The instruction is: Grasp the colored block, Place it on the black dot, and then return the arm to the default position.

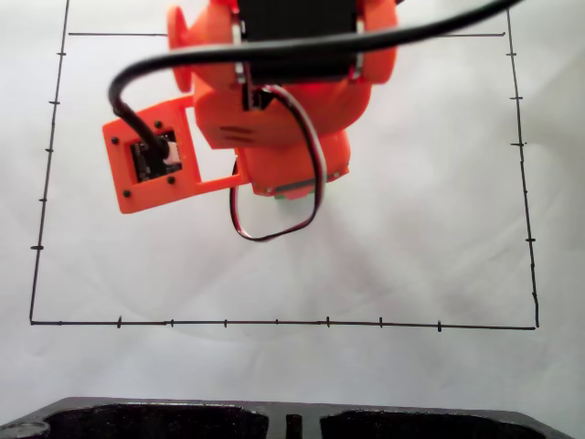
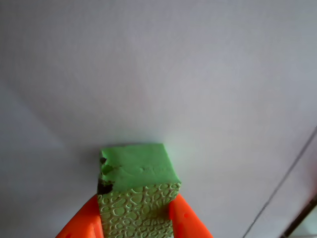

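Hand: in the wrist view the hand (image 2: 136, 218) pinches the colored block (image 2: 137, 188), one orange finger (image 2: 81, 223) on each side of its textured face.
Colored block: bright green, at the bottom centre of the wrist view; its smooth face looks up at the camera, its crackled face is turned toward the lower edge, and a small dark nick marks its left corner.
Block against paper: the white paper (image 2: 158, 74) lies right behind the block; whether the block touches it cannot be told.
Arm: in the fixed view the orange arm (image 1: 274, 101) reaches in from the top edge over the middle of the sheet, a thick black cable (image 1: 302, 50) looping across it and a red-white wire (image 1: 274, 219) hanging below.
Wrist camera mount: an orange plate (image 1: 151, 165) with a black board juts out at the arm's left in the fixed view.
Border: thin black border lines (image 1: 274, 323) with tick marks frame the paper.
Near edge: a black tray-like edge (image 1: 183, 416) runs along the bottom of the fixed view.
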